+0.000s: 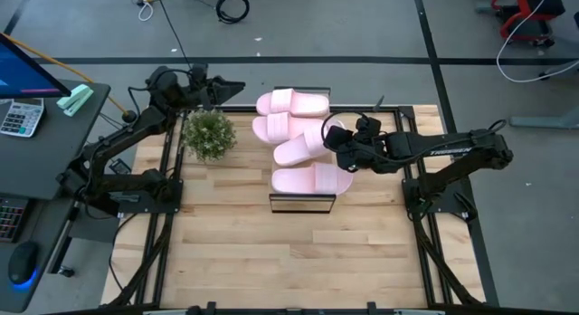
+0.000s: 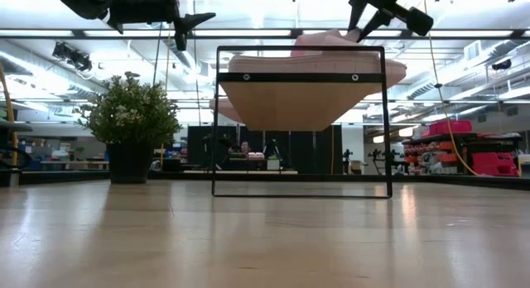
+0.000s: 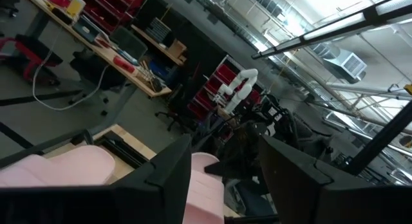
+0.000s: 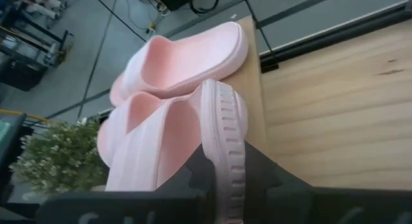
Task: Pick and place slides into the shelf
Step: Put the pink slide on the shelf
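Pinching the third slide [image 4: 222, 140] by its edge above the shelf [image 1: 303, 204], right pincer [image 1: 336, 145] best lowered level between its neighbours before letting go; left pincer [image 1: 237, 86] part-spread, idle beyond the plant [image 1: 209, 133].

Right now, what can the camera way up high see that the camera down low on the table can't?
Only the high view shows all four slides, three of them on the shelf, and a calculator on a side desk. Only the low view shows the shelf's black frame from its end, plus the ceiling lights. Both show the potted plant and the right tool shut on a slide.
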{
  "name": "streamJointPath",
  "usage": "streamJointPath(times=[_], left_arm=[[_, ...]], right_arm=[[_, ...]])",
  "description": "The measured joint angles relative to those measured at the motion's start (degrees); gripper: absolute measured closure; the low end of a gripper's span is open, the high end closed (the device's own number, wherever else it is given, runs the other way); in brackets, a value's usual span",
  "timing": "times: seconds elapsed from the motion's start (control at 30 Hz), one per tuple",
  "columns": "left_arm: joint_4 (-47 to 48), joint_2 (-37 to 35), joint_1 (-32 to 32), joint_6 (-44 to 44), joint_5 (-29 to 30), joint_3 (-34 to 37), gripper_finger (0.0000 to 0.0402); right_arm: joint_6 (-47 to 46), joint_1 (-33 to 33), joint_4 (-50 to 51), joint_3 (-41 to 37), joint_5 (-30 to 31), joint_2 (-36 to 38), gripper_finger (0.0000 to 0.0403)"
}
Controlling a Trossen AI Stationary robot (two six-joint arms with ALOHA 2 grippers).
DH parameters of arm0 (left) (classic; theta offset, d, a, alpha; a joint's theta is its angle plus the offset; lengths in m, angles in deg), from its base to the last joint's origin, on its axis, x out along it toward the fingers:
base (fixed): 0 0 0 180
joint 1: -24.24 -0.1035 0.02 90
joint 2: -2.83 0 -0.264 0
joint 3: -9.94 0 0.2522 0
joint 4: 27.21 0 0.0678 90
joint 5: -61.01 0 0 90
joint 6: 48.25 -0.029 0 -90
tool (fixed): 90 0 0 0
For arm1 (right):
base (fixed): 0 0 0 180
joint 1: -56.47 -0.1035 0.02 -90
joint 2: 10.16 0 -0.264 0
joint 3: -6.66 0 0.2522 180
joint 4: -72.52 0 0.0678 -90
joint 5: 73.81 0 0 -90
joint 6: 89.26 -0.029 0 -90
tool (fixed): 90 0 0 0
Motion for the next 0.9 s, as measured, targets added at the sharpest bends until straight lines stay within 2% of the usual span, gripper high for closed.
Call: streamJointPath(times=[0.27, 0.53, 0.67, 0.9], left_arm=[[-0.41, 0.0, 0.0, -0.32, 1.78, 0.0, 0.0216], [-0.51, 0.0, 0.0, -0.44, 1.97, 0.0, 0.0214], [-0.52, 0.0, 0.0, -0.44, 1.97, 0.0, 0.0212], [-0.58, 0.0, 0.0, -0.19, 2.57, 0.0, 0.0212]], right_arm=[[0.03, 0.0, 5.05, 0.0, -1.58, 0.0, 0.0359], [-0.68, 0.03, 4.83, -2.7, -5.6, 0.0, 0.0359], [-2.67, 0.02, -1.08, -7.35, -8.37, 0.05, 0.0359], [-3.62, -0.03, -12.1, -13.8, -9.19, 0.04, 0.0357]])
